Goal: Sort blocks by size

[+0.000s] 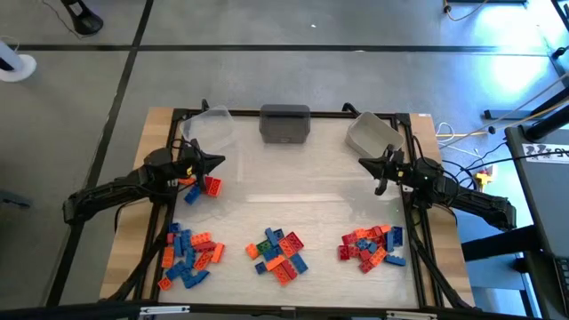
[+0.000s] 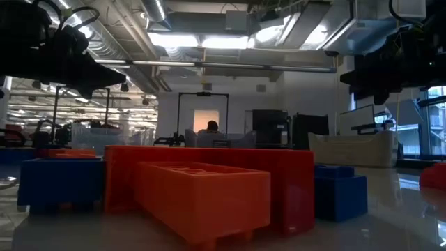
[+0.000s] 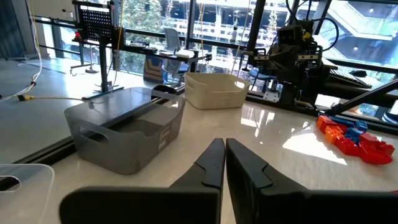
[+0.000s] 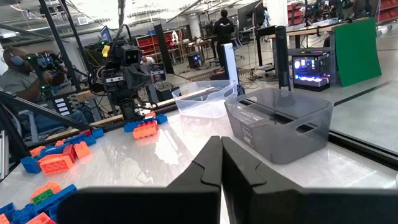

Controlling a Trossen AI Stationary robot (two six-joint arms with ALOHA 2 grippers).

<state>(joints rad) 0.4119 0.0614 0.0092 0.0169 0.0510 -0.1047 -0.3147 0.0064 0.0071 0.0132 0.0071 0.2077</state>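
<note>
High view: bins (image 1: 284, 124) behind blocks (image 1: 279, 251).

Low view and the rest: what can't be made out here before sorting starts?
- Low view: the big orange block and red block fill the foreground and hide the table behind them; both grippers are dark shapes at the top corners.
- High view: block piles are too small to tell sizes or stud counts.
- Left wrist view: clear bin is cut off by the edge.
- Right wrist view: grey bin's inside is only partly visible.
</note>
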